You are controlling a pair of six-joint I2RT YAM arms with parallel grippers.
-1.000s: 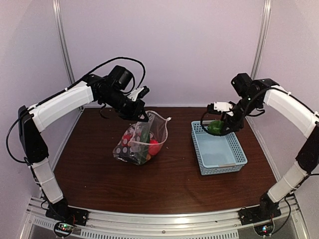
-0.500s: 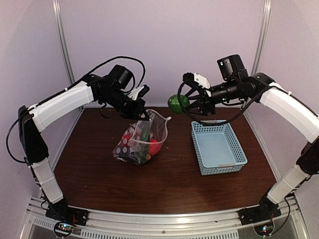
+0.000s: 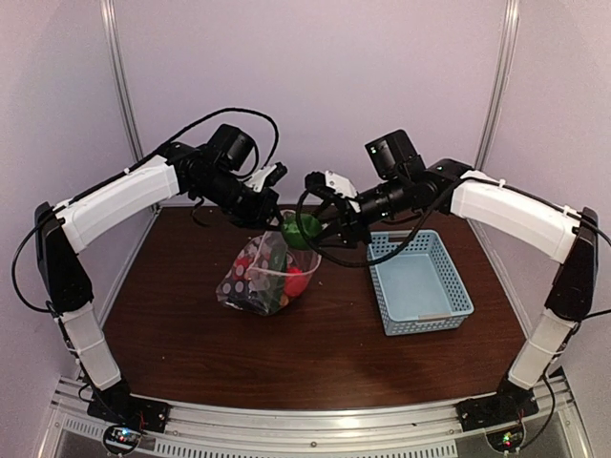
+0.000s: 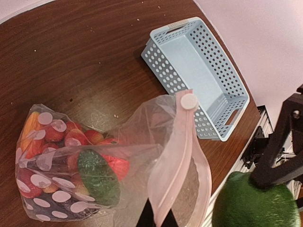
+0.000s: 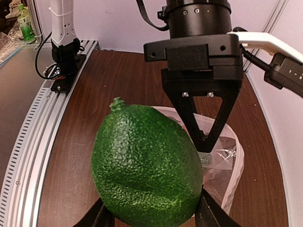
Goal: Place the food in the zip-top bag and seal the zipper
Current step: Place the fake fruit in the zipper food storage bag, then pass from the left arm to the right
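Loading step: our left gripper (image 3: pixel 275 221) pinches the zipper (image 4: pixel 176 156), holding the zip-top bag (image 3: pixel 256 284) open at centre-left; our right gripper (image 3: pixel 309 232) clasps a green fruit (image 5: pixel 147 165) at its mouth, next needing lowering and release.

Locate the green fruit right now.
Top view, centre: the green fruit sits in the right gripper, at the zip-top bag's open mouth, left of the basket.

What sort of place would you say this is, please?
Likely a robot lab booth: plain pale walls around a dark brown wooden table, and two white-and-black arms on a metal rail.
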